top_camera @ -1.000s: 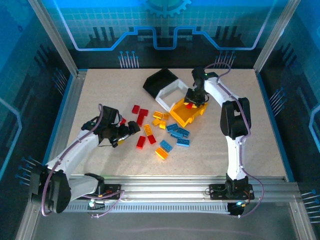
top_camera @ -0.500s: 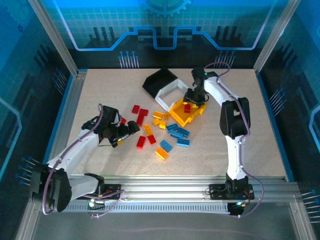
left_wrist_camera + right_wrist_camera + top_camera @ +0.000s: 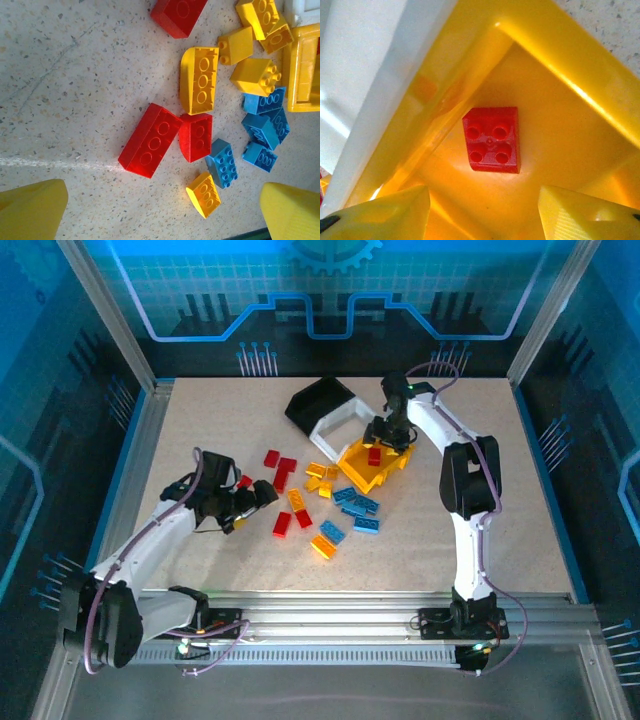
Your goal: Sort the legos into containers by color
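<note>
Left tool (image 3: 252,508): jaws wide apart, nothing between, low over the speckled surface (image 3: 190,430) just left of the loose legos (image 3: 320,505). In the left wrist view, long red brick (image 3: 150,141) touching a shorter red brick (image 3: 196,136), yellow pieces above, blue ones to the right. Right tool (image 3: 385,435): jaws apart, holding nothing, poised over the open yellow bin (image 3: 390,472). Square red four-stud brick (image 3: 492,140) lying free on that bin's floor, studs up, clear of both fingers (image 3: 395,215). White bin (image 3: 338,425) adjoining the yellow, black bin (image 3: 318,400) beyond it. Other red, blue and yellow-orange bricks scattered between the arms, outside the bins
</note>
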Motion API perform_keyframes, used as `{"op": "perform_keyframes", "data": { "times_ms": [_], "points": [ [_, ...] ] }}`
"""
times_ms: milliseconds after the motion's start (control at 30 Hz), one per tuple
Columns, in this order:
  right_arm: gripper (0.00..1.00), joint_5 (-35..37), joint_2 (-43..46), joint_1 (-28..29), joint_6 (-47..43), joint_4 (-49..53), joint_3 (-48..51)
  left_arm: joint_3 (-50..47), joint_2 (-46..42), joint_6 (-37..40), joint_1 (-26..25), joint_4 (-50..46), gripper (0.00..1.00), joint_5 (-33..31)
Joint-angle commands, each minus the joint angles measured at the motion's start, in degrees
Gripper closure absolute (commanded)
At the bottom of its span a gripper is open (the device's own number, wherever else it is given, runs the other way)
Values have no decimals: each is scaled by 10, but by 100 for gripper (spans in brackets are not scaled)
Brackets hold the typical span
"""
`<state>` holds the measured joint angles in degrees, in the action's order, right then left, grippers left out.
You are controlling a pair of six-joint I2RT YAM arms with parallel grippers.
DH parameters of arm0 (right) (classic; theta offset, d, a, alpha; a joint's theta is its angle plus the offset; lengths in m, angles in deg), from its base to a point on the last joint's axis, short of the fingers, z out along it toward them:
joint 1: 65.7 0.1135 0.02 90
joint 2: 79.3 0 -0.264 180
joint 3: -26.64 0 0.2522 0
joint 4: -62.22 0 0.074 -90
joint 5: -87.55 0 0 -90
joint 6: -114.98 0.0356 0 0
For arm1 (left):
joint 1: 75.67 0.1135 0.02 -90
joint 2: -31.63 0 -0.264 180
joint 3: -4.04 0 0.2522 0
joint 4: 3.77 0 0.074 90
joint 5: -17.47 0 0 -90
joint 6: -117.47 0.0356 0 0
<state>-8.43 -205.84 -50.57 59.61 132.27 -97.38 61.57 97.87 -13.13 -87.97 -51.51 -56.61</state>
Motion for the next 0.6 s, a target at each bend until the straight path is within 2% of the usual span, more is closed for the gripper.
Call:
{"op": "perform_keyframes", "data": {
  "times_ms": [0,367,567],
  "points": [
    [38,16,50,16,-4,23,5,-9,-20,-3,6,4,1,6],
    [35,41,153,76,-55,39,57,-30,-57,-3,15,10,1,17],
    [34,44,220,124,-76,27,141,-47,-78,-2,22,8,1,26]
  ]
}}
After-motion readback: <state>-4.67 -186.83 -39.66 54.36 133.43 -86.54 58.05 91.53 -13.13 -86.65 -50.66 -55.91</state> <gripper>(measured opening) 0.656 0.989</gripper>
